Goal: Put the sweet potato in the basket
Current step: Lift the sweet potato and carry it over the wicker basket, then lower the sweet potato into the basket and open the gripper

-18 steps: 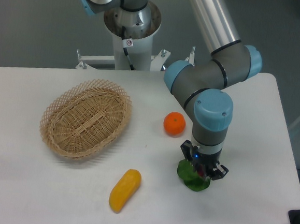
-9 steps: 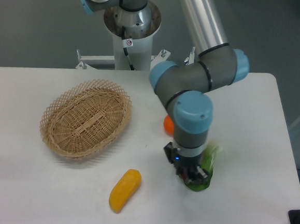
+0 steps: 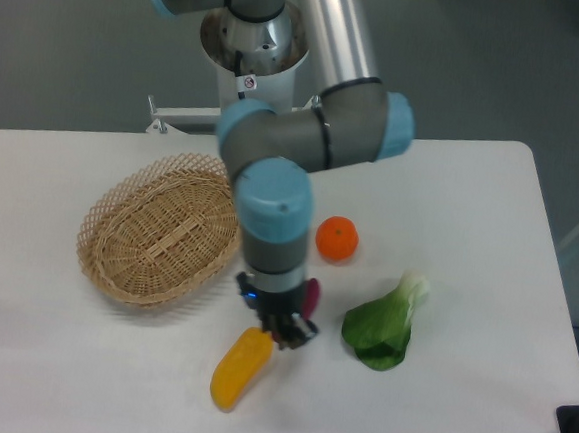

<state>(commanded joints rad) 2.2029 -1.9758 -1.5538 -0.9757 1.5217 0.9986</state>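
Observation:
The sweet potato (image 3: 310, 299) is a small maroon tuber. Only its end shows, sticking out to the right of my wrist. My gripper (image 3: 286, 329) points down, shut on the sweet potato, and holds it well above the table, right of the basket and over the upper end of a yellow-orange oblong item. The basket (image 3: 99, 217) is an oval tan wicker one with a lacy rim. It sits at the left of the table with nothing in it. My fingertips are visible below the wrist.
A round orange fruit (image 3: 337, 238) lies right of the basket. A yellow-orange oblong item (image 3: 240, 367) lies near the front edge, just below the gripper. A green leafy vegetable (image 3: 381, 329) lies at the right. The robot base stands behind the table.
The arm has swung left from over the green leaf to a spot beside the basket. The maroon tuber came with it. The leaf is uncovered now.

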